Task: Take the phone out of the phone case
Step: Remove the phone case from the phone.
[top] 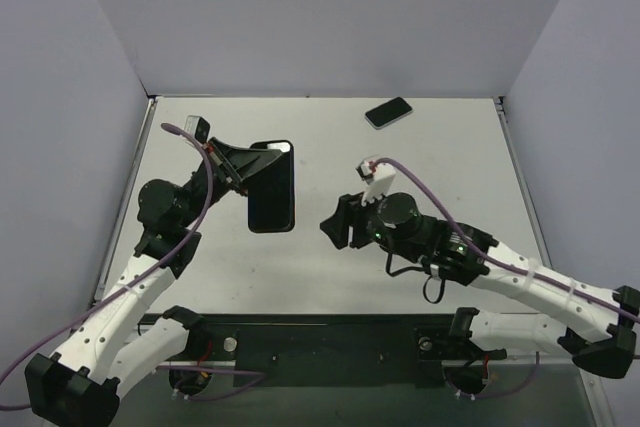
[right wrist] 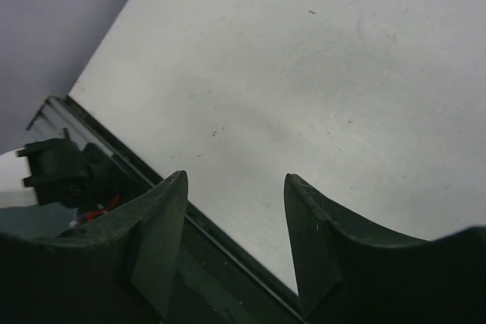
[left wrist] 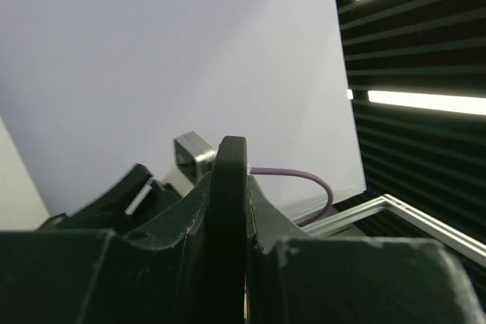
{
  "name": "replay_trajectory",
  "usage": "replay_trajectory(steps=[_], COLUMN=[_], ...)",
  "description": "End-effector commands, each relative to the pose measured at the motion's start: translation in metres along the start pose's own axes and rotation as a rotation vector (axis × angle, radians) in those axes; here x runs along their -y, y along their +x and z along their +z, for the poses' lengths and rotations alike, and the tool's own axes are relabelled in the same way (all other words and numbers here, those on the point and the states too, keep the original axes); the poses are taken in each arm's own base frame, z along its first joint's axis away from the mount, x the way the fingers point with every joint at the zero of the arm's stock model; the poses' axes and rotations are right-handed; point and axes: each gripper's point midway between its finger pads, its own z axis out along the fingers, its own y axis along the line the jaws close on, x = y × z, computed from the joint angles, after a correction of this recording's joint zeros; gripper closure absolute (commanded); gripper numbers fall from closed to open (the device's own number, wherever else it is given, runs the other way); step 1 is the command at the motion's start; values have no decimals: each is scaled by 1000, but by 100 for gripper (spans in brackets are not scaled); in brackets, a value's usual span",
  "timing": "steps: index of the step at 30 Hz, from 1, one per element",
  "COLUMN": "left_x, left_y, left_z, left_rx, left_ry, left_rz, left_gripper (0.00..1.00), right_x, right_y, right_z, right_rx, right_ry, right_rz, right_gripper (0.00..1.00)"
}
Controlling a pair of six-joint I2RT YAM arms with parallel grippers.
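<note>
- Top external: the left gripper (top: pixel 240 169) is clamped on the left edge of the black phone case (top: pixel 272 197), in the middle-left part of the table (top: pixel 440 167). A small dark phone (top: pixel 388 112) lies flat near the far edge, well apart. The right gripper (top: pixel 333 227) is beside the case and holds nothing.
- Left wrist: both fingers (left wrist: pixel 190 218) press on a thin black slab, seen edge-on.
- Right wrist: the fingers (right wrist: pixel 159 225) stand apart, with only bare table between them.

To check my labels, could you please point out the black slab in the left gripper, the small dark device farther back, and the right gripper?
black slab (top: pixel 272 197): top view, its flat face.
small dark device (top: pixel 388 112): top view, its middle.
right gripper (top: pixel 333 226): top view, between fingertips.
</note>
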Motion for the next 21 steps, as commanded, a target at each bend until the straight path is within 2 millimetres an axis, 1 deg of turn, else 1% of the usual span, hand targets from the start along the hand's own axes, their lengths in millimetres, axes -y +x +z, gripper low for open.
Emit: replay_trajectory(steps=[1, 2, 3, 4, 5, 6, 7, 8, 9, 10, 11, 12, 15, 20, 21], left_x=[1, -1, -4, -7, -8, -9, -10, -8, -10, -9, -10, -8, -11, -9, -8], left_y=[-9, -10, -11, -12, -13, -13, -14, -14, -14, -15, -15, -15, -16, -15, -15], left_z=[1, 2, 3, 4, 4, 4, 4, 4, 3, 3, 3, 2, 1, 0, 0], left_rx=[46, 49, 50, 52, 52, 54, 56, 61, 62, 66, 68, 71, 78, 81, 79], left_ry=[-20, -23, -34, -46, -47, -51, -52, -48, -55, -56, -67, -66, -83, -71, -67], left_rz=[161, 178, 177, 178, 178, 177, 175, 180, 180, 185, 189, 202, 200, 181, 177], left_gripper=[100, 100, 100, 100, 100, 100, 100, 100, 100, 100, 100, 100, 100, 100, 100], right_x=[-32, -49, -63, -75, -87, -93, -104, -107, -117, -121, -130, -131, -137, -136, -133], right_y=[-25, -28, -40, -41, -50, -54, -60, -64, -69, -71, -76, -77, -82, -80, -79], right_z=[-47, -56, -65, -71, -79, -83, -88, -90, -91, -91, -93, -92, -89, -81, -77], right_rx=[78, 66, 101, 90, 105, 107, 111, 115, 107, 103, 103, 101, 109, 104, 103], right_ry=[-221, -324, -417, -496, -577, -617, -686, -709, -760, -784, -831, -842, -880, -860, -842], right_rz=[316, 350, 415, 435, 482, 498, 531, 545, 569, 576, 594, 607, 628, 631, 634], right_gripper=[51, 51, 51, 51, 51, 51, 51, 51, 53, 53, 55, 55, 57, 57, 57])
